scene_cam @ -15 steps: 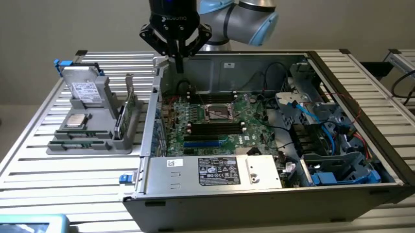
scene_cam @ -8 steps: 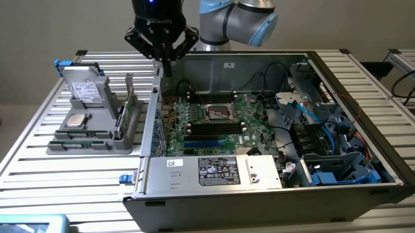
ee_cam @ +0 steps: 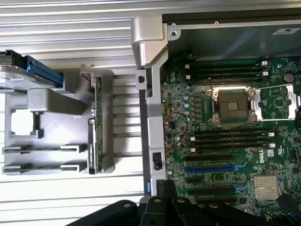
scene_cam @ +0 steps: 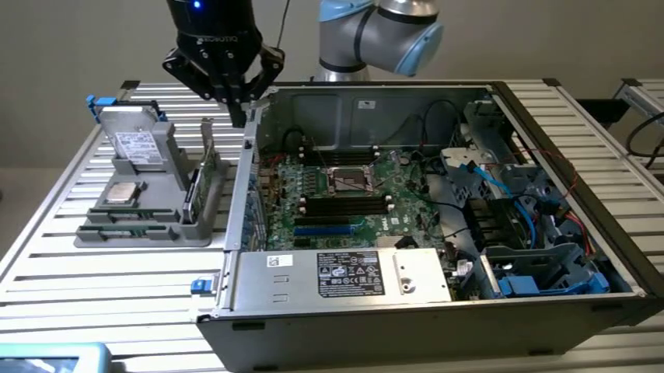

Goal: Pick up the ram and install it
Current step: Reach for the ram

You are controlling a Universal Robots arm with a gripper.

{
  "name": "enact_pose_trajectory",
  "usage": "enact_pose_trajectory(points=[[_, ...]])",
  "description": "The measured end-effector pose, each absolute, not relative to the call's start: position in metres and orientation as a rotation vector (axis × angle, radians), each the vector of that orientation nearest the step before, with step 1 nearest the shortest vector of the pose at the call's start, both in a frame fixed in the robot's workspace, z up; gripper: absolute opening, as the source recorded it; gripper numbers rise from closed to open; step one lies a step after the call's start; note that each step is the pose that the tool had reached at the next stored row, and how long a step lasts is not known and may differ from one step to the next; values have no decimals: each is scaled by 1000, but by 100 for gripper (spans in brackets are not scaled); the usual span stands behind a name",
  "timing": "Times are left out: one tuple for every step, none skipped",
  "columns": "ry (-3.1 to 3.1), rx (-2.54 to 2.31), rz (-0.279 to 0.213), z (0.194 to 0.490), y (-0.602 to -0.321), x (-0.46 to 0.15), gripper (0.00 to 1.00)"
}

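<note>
Two ram sticks (scene_cam: 127, 220) (ee_cam: 40, 149) lie edge-up, side by side, in the grooves of a grey holder (scene_cam: 155, 233) on the table, at the exterior view's left. My gripper (scene_cam: 241, 115) (ee_cam: 165, 190) hangs shut and holds nothing. It is above the left wall of the open computer case (scene_cam: 249, 155), between the holder and the motherboard (scene_cam: 343, 194) (ee_cam: 211, 155). Long black memory slots (scene_cam: 343, 203) (ee_cam: 230, 136) lie bare on both sides of the processor socket (scene_cam: 351, 180) (ee_cam: 233, 104).
The holder also carries an upright green card with a metal bracket (scene_cam: 207, 183) (ee_cam: 96, 122), a processor chip (scene_cam: 123, 193) and a hard drive (scene_cam: 135, 144). Cables and a blue drive cage (scene_cam: 539, 272) crowd the case's right side. A power supply (scene_cam: 343, 276) sits at its front.
</note>
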State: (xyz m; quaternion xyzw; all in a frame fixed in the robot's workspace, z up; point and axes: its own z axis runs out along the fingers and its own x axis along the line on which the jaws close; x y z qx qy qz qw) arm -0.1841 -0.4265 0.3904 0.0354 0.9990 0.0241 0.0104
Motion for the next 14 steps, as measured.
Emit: enact_pose_trajectory(points=[[3118, 111, 75, 390, -427, -189, 11], [3118, 111, 75, 390, -428, -193, 11], [3118, 111, 75, 390, -428, -198, 11], [3118, 111, 75, 390, -429, -202, 11], [3118, 111, 75, 390, -430, -207, 11], [3118, 111, 75, 389, -430, -212, 11], [3118, 111, 75, 389, -431, -216, 11], [3118, 111, 75, 389, -432, -221, 11], [3118, 111, 75, 389, -432, -225, 11], [3118, 111, 75, 389, -433, -230, 11], [3118, 111, 75, 388, -433, -234, 11], [3118, 111, 75, 388, -434, -239, 11], [3118, 111, 75, 388, -434, -243, 11], [3118, 111, 75, 387, -434, -248, 11]])
